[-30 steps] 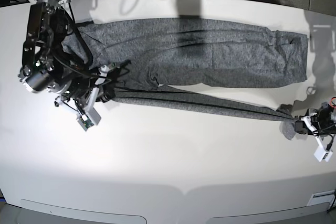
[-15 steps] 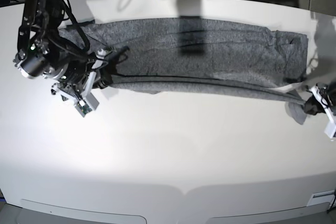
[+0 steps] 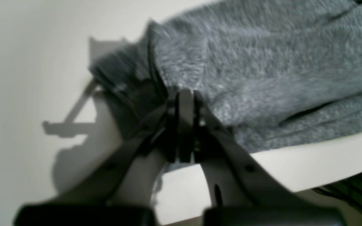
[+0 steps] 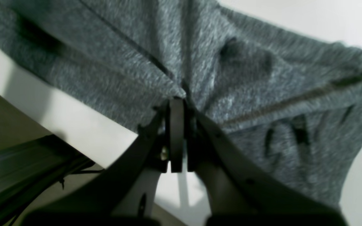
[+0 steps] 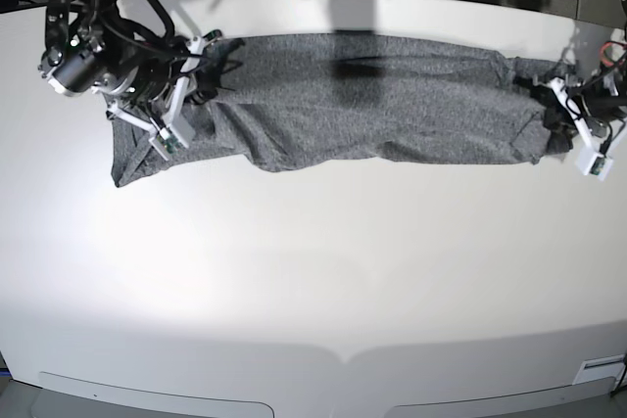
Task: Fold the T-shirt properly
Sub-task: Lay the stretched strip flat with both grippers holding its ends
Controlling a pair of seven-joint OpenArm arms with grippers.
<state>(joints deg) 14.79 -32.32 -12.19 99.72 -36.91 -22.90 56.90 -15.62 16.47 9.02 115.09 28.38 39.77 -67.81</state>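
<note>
At each end of the shirt a tool is clamped on cloth: the left tool (image 3: 185, 94) pinches one end of the T-shirt (image 5: 372, 100), the right tool (image 4: 177, 102) the other, jaws pressed together on bunched fabric. Holding both ends probably keeps the fold line taut and even. Thin, soft heather-grey knit, it lies as a long doubled band along the far side of the smooth white tabletop (image 5: 313, 271), edges slightly wavy.
</note>
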